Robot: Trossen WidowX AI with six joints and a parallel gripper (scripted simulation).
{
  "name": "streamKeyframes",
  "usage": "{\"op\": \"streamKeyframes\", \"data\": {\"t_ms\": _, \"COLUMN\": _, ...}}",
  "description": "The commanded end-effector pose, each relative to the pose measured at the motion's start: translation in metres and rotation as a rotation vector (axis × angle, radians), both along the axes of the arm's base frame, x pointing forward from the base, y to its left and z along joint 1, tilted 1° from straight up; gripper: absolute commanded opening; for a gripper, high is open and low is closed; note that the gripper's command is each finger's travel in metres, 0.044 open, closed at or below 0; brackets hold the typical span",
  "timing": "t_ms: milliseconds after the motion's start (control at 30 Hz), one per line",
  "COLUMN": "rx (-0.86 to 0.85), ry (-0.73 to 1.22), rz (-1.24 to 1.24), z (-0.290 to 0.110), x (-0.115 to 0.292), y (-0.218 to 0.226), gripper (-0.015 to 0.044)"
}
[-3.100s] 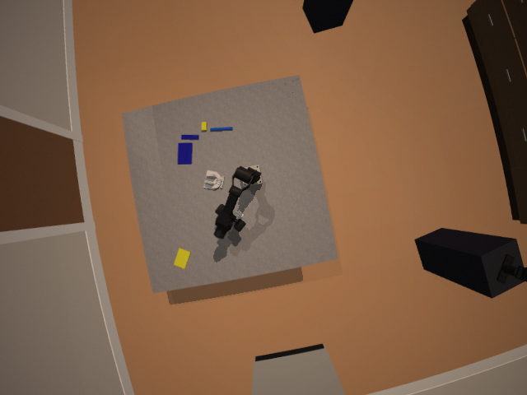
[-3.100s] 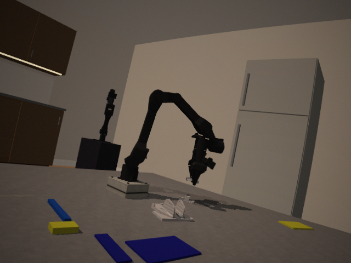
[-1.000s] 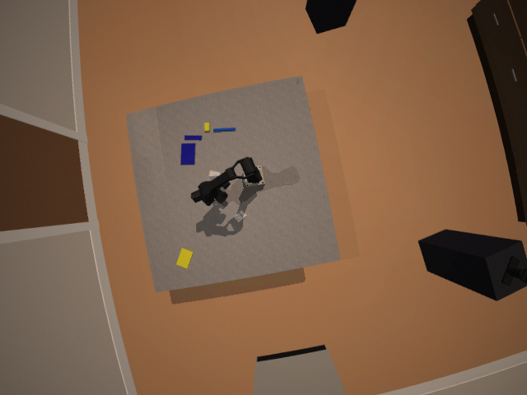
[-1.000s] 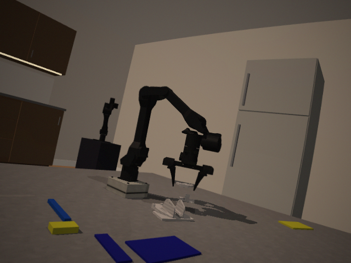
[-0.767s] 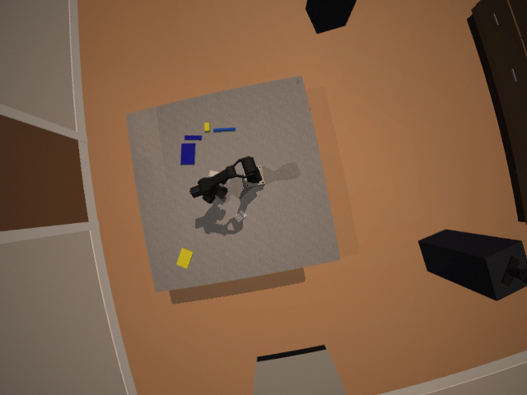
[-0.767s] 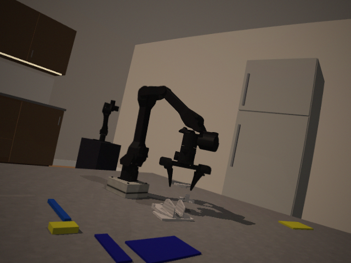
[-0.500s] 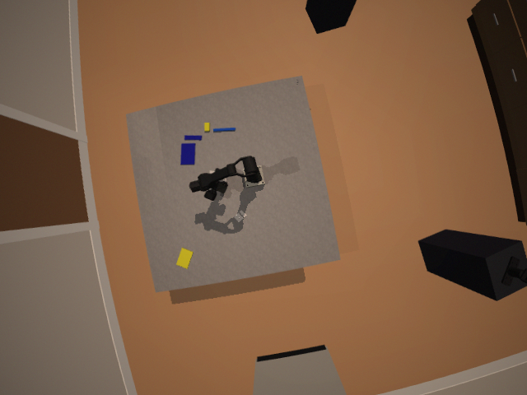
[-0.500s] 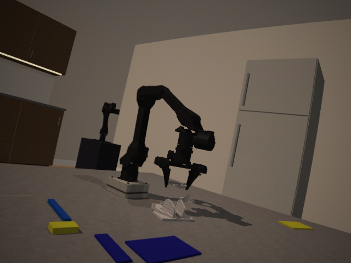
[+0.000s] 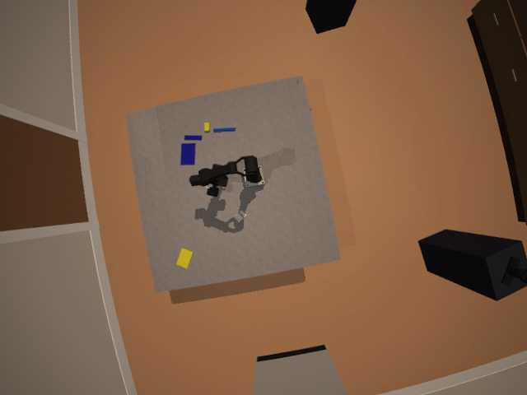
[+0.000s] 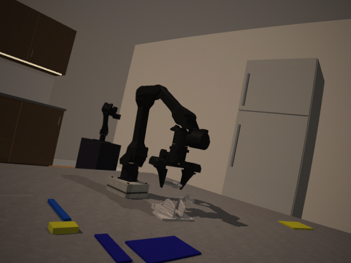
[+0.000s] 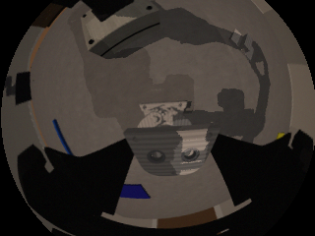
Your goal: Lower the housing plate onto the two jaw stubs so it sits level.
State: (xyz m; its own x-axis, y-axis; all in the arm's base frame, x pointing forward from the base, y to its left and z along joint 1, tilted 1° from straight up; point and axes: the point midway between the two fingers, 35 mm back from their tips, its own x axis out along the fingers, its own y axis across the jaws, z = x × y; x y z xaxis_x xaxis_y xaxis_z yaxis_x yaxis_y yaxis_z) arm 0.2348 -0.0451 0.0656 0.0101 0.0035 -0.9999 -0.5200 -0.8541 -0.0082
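Observation:
My gripper [image 10: 171,187] is shut on the housing plate [image 10: 173,184] [image 11: 169,140], a grey ribbed plate with two round holes, one finger at each side. The plate is in the air, above the jaw assembly and apart from it. The assembly's pale base [image 10: 170,218] stands on the table with two upright pale jaws, one jaw [image 10: 169,207] at the left and the other jaw [image 10: 181,210] at the right in the exterior view. In the wrist view part of the assembly [image 11: 159,117] shows past the plate's edge; the plate hides the rest. In the top view the arm mostly covers it.
A small grey part [image 9: 240,216] [image 10: 188,198] [image 11: 243,41] lies beyond the assembly. A large blue slab [image 9: 187,154] [image 10: 163,249], a narrow blue slab [image 9: 193,137], a yellow block [image 9: 207,127] and a blue bar [image 9: 224,129] lie at one side. A yellow plate [image 9: 184,257] lies at the other.

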Motion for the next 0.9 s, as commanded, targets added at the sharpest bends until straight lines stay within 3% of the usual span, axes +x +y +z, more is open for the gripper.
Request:
{"op": "streamKeyframes", "data": {"t_ms": 0, "rx": -0.003, "ry": -0.002, "rz": 0.005, "z": 0.0, "x": 0.0, "y": -0.001, "gripper": 0.0351}}
{"op": "streamKeyframes", "data": {"t_ms": 867, "rx": -0.003, "ry": -0.001, "rz": 0.004, "z": 0.0, "x": -0.013, "y": -0.001, "gripper": 0.0351}}
